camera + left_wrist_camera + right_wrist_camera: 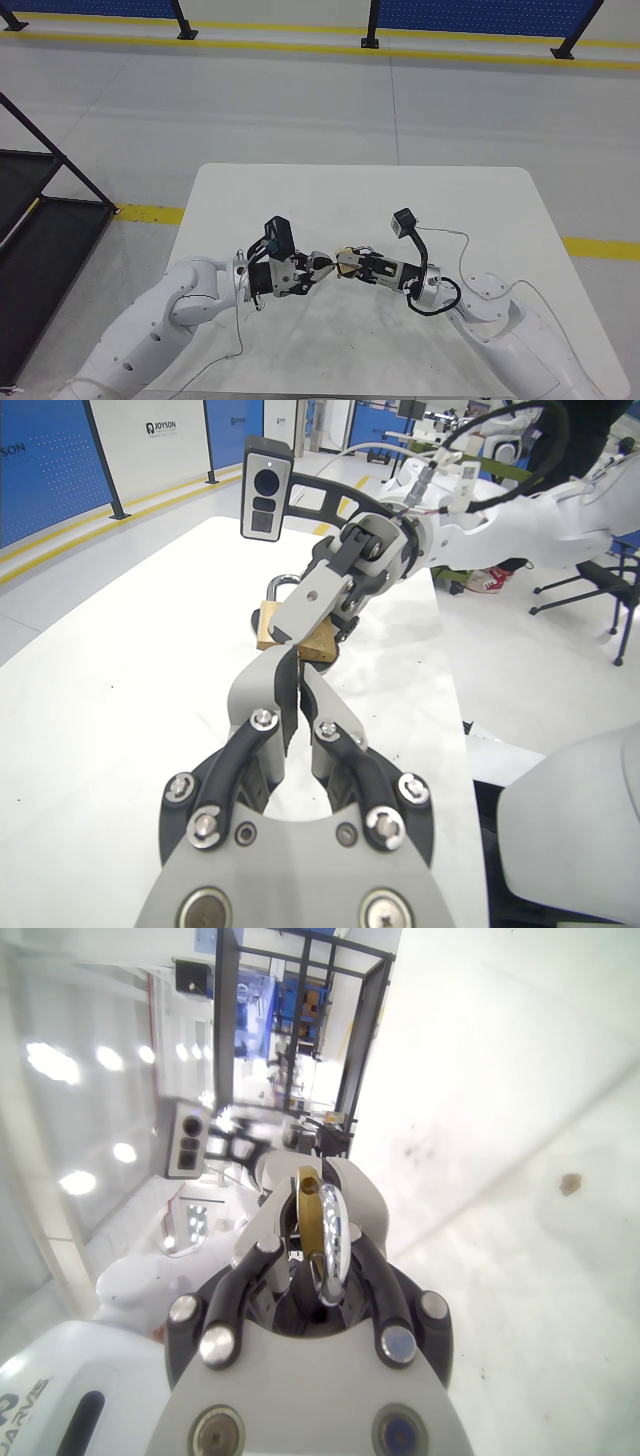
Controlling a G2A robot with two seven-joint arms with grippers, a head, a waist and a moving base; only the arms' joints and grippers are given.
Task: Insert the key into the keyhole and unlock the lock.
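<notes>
**Above the table (300,200), padlock (266,626) offered for the key**

The right gripper (350,264) clamps the brass body from 3 o'clock, presenting its base toward 9 o'clock. There the left gripper (296,660), pinched shut, touches it, any key between its pads hidden.

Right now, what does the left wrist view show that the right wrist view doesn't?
Left wrist only: left pincer shut, tips at the base of the padlock; its broad brass face; right arm's wrist camera. Right wrist only: padlock edge-on, shackle nearest the lens; left arm's wrist camera. Both: right pincer clamping the padlock above the white table.
</notes>
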